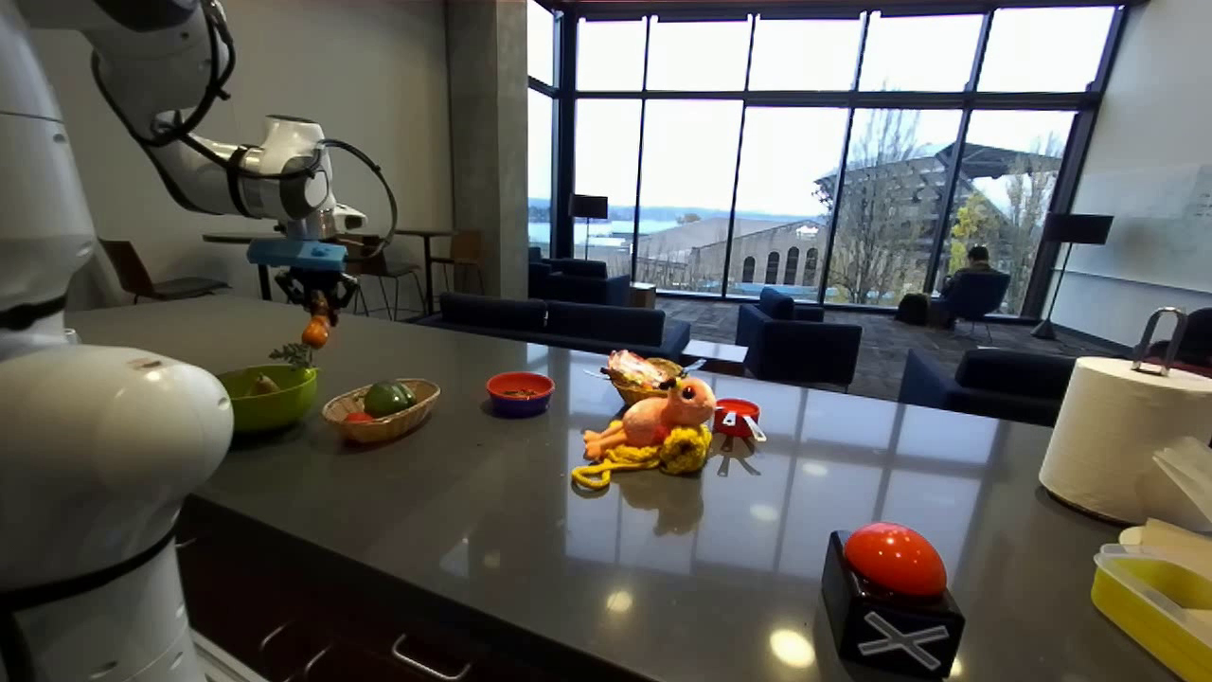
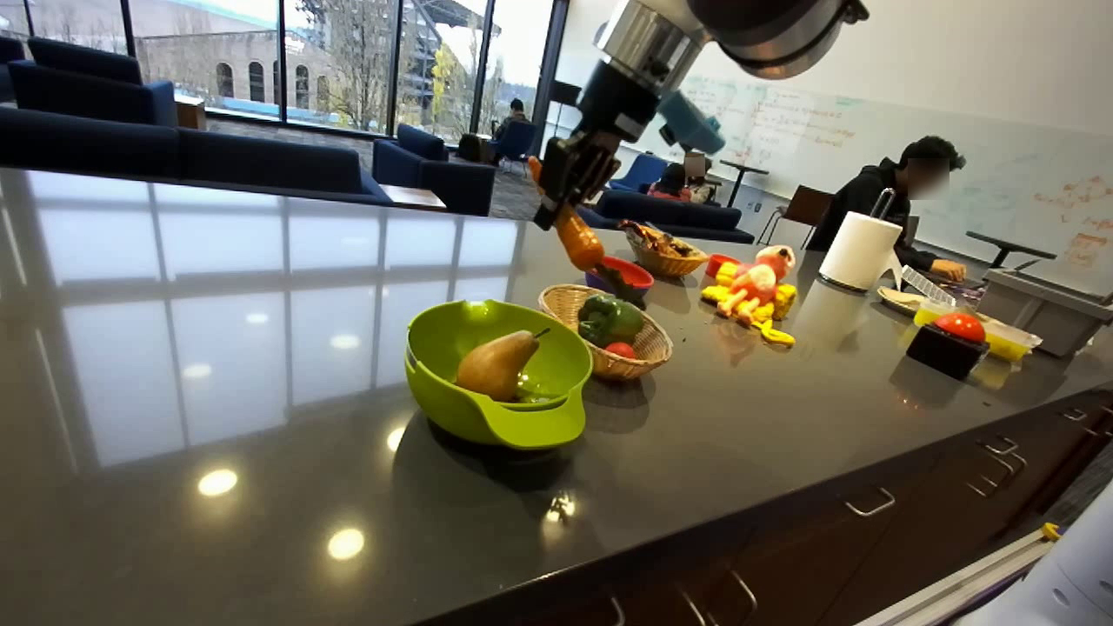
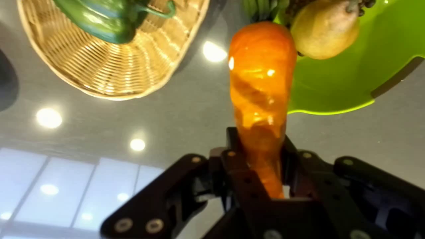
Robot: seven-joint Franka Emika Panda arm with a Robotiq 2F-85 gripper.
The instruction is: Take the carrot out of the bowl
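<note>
The orange carrot (image 3: pixel 262 73) is held by its narrow end between the fingers of my gripper (image 3: pixel 259 142). Its thick end and green leaves hang downward, also in both exterior views (image 1: pixel 317 331) (image 2: pixel 578 239). The gripper (image 2: pixel 561 196) is above the counter and shut on the carrot. The lime-green bowl (image 2: pixel 461 417) holds a pear (image 2: pixel 496 365). The shallow yellow-tan wicker bowl (image 3: pixel 113 69) holds a green pepper (image 2: pixel 613 317) and a red tomato (image 2: pixel 621 349). In the wrist view the carrot's leafy end overlaps the edge of the lime-green bowl (image 3: pixel 358 73). The carrot is outside both containers.
A red and purple dish (image 1: pixel 520 396), a second wicker basket of packets (image 2: pixel 665 256) and a pink plush toy on yellow (image 1: pixel 653 421) stand farther along the counter. A red button on a black box (image 1: pixel 895 606) and a paper towel roll (image 1: pixel 1122 436) stand beyond.
</note>
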